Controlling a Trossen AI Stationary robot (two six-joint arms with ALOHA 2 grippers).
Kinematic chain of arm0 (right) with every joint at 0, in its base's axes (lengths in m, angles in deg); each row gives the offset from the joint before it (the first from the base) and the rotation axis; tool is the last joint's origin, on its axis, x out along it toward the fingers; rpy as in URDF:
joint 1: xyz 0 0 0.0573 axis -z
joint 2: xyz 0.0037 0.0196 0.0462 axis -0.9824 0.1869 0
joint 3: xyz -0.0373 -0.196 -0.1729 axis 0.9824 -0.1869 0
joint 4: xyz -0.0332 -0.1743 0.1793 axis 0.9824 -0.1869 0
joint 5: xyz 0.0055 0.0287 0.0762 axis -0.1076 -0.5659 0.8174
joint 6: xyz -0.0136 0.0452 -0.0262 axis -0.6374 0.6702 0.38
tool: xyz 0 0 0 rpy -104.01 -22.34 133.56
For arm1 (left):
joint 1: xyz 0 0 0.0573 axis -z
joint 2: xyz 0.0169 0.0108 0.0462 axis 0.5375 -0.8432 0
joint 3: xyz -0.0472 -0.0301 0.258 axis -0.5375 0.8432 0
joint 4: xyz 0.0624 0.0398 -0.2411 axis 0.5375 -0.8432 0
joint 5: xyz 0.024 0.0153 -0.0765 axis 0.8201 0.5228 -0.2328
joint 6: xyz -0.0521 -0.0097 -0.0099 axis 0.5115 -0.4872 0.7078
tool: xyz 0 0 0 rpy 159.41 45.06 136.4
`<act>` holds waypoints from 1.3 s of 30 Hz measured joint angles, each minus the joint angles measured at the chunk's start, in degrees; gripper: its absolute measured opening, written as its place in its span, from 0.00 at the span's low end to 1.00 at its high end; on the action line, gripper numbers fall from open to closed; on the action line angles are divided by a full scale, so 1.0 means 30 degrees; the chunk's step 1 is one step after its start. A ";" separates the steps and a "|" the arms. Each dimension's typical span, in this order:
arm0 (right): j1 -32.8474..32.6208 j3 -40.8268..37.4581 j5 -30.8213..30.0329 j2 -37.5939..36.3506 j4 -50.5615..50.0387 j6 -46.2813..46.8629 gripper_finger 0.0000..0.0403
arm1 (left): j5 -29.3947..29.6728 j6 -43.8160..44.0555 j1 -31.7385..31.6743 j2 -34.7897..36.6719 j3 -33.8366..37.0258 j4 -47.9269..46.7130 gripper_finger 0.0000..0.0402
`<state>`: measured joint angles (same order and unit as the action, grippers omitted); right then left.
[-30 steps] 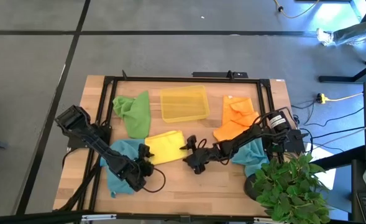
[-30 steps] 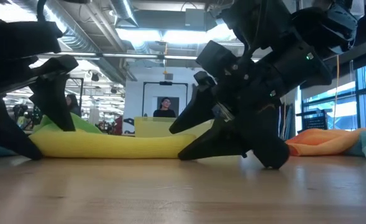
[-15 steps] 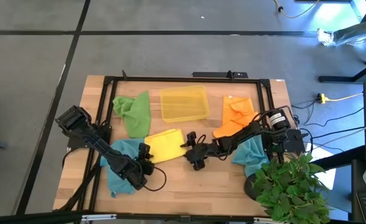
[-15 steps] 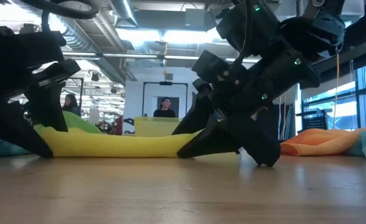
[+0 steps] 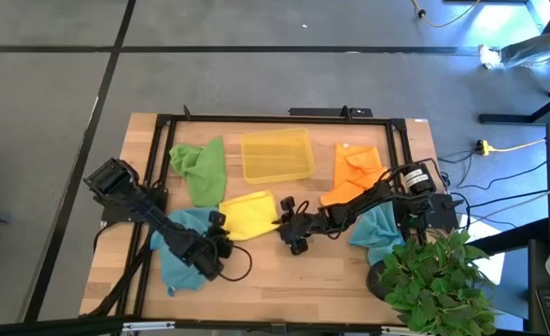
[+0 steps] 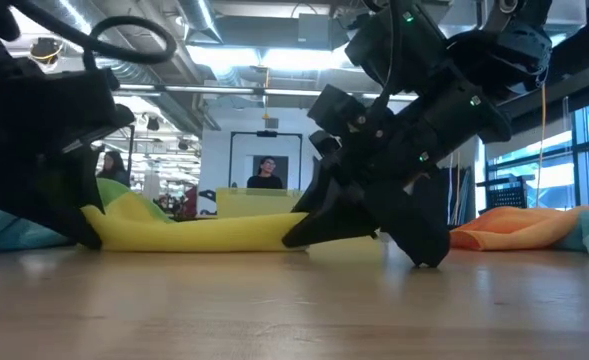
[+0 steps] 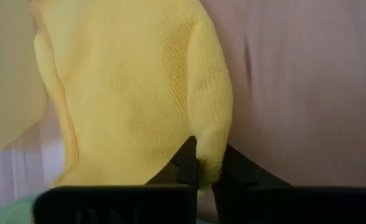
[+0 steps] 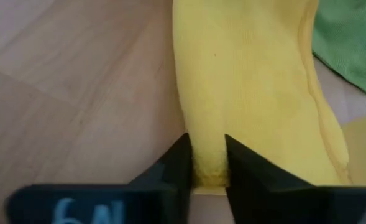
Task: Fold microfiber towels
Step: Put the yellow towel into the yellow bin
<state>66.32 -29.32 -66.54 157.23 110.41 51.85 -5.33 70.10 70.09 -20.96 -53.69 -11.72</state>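
Looks like the grab step on the yellow towel (image 5: 247, 215), sitting mid-table just at 6 o'clock of the yellow tray (image 5: 276, 155). Left gripper (image 5: 220, 231) is pinched tight on its near-left corner, right gripper (image 5: 284, 221) is nipping the near-right corner. Towel's long axis runs roughly 9-to-3, tilted a bit. Next, I'd guess, both lift together and carry that edge toward 12 without letting the cloth slip.
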 joint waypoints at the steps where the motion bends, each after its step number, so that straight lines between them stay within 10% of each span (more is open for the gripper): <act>1: -0.0004 0.0000 -0.0004 -0.0040 -0.0020 0.0049 0.13 | -0.0082 -0.0073 -0.0076 0.0046 0.0000 -0.0017 0.02; 17: -0.0374 -0.0121 -0.0114 -0.5616 -0.4107 0.0856 0.02 | 0.2564 -0.3629 -0.0532 0.5320 -0.1363 0.0137 0.00; 28: 0.1299 -0.0051 -0.3129 -1.0710 -0.6826 -0.0620 0.02 | 0.3542 -1.0035 -0.5282 0.8527 -0.1676 0.1607 0.00; 39: 0.7829 -0.0029 -0.1512 -1.2485 -0.7367 -0.2039 0.02 | -0.2439 -1.7271 -1.3391 0.9248 -0.1698 0.7647 0.00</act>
<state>89.81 -29.41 -71.08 119.77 88.30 45.73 -12.65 18.29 29.92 6.79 -58.78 11.22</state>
